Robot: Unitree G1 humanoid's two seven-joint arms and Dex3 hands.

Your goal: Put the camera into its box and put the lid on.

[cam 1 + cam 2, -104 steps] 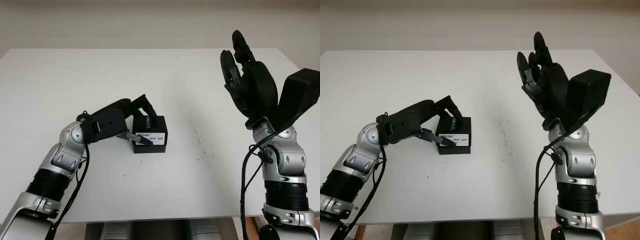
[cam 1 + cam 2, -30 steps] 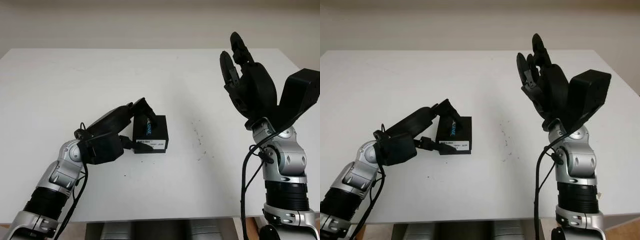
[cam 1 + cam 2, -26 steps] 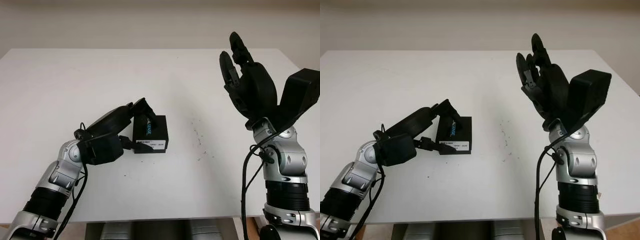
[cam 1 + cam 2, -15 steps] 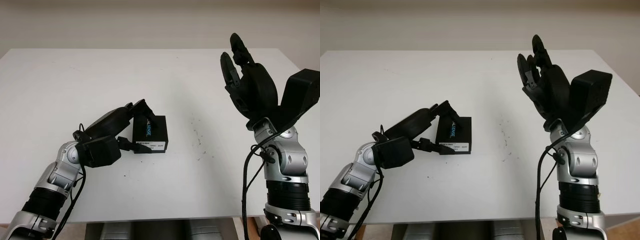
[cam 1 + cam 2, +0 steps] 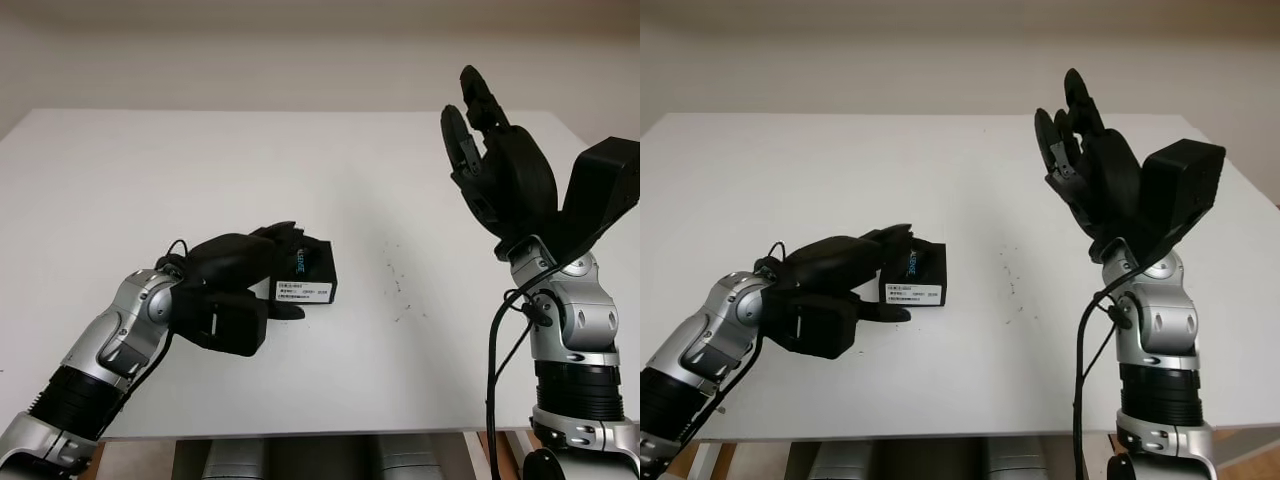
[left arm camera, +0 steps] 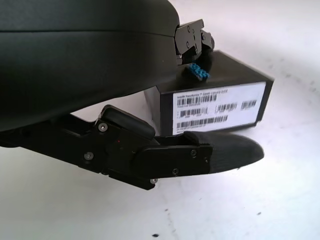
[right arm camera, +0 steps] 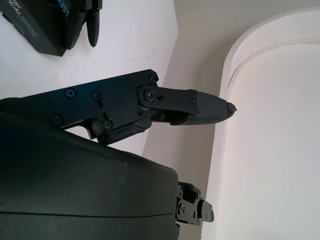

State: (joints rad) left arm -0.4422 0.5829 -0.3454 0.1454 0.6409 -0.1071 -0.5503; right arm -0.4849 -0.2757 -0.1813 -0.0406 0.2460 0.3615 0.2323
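A black box with a white barcode label on its front stands closed on the white table, left of the middle. My left hand lies over its left side, fingers nearly straight over the top and thumb stretched along the table just below the label. The left wrist view shows the box close up, with the fingers touching its top edge. My right hand is raised high above the table's right side, open and holding nothing. No camera is visible outside the box.
A few small dark specks lie on the table to the right of the box. The table's front edge runs near the bottom of the view.
My left wrist has rolled over and moved in, so the hand now covers the box's top and left side instead of reaching at it from the side. The box stays put. The right hand is still.
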